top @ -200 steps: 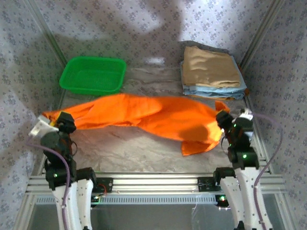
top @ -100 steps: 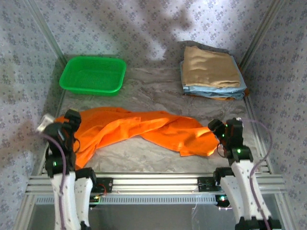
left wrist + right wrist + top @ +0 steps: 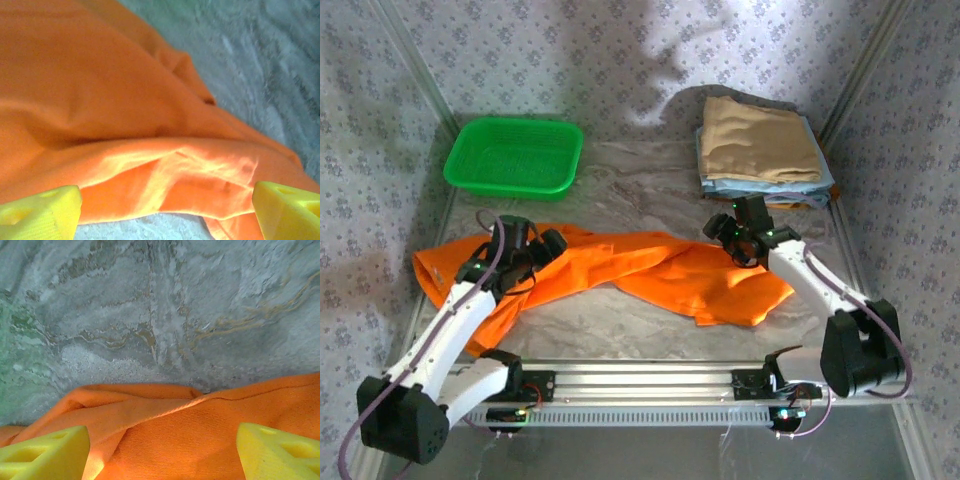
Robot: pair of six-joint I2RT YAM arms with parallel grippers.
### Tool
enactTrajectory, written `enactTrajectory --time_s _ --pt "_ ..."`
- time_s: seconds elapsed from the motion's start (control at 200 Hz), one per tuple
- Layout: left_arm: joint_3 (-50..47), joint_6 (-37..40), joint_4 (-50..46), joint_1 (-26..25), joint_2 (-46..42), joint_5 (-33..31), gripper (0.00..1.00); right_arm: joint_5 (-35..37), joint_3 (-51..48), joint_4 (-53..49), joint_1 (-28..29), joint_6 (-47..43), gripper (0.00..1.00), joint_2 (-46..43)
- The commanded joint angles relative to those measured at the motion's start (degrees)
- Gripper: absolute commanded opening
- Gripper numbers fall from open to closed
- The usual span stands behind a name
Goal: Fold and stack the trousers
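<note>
Left gripper [image 3: 535, 243]: jaws wide, nothing held. Its yellow fingertips [image 3: 37, 210] hang over a rumpled, doubled edge of the trousers [image 3: 650, 265], on the near side of the green basket [image 3: 515, 155].

Right gripper [image 3: 725, 232]: jaws wide, nothing held. It is well to the right of the basket and nearer the arms, above the far hem of the cloth, with bare table [image 3: 640, 170] just beyond the hem.

Trousers: unfolded, lying in a crumpled band across the table on the near side of the basket and not touching it. One end bunches near-left of the basket; the other spreads far to the basket's right. Not stacked.

Folded pile, tan garment [image 3: 760, 135] on light blue ones [image 3: 765, 190]: level with the basket, far to its right.

Risks, as judged:
- Layers overlap under the left jaws, so a pinch may catch one ply or several. The fold would then come out skewed.
- The bunched end near-left of the basket seems to reach the table edge, so a pull that way could drag it over.
- The right gripper is close to the pile, so a careless sweep could shove it.
- Uneven lifting would twist the legs.
</note>
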Motion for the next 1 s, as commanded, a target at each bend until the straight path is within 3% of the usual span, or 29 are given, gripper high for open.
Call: enactTrajectory --time_s 0.0,0.215,0.405,0.64,0.755,0.819,0.994 --pt "-1.1 -2.4 -3.9 -0.5 -1.2 -2.4 0.89 -1.3 1.3 0.9 -0.4 3.7 0.79 2.0" --pt "-2.1 -4.8 -17.2 -0.6 -7.0 -10.9 0.90 -3.3 0.5 2.0 -1.3 2.9 0.79 4.1" --pt "-4.2 -12.7 -27.3 -0.7 -13.7 -12.6 0.88 -3.1 -1.9 3.1 -0.8 2.3 0.79 3.2" --pt "-11.2 -17.6 -21.9 -1.1 -13.6 -11.6 0.94 -3.2 -4.0 1.8 -1.6 -3.1 0.79 2.7" --pt "-11.4 -15.8 -20.2 -0.3 -10.1 -18.6 0.94 -3.7 -5.5 -0.6 -3.2 -7.3 0.80 1.2" --pt "-11.6 -14.5 -19.2 1.2 -8.6 -21.4 0.86 -3.8 -6.8 -1.9 -4.6 -8.8 0.80 -0.1" --pt "-14.0 -8.8 -11.9 6.7 -8.8 -19.6 0.62 -6.9 -8.1 0.2 -8.0 -10.4 0.84 -1.9"
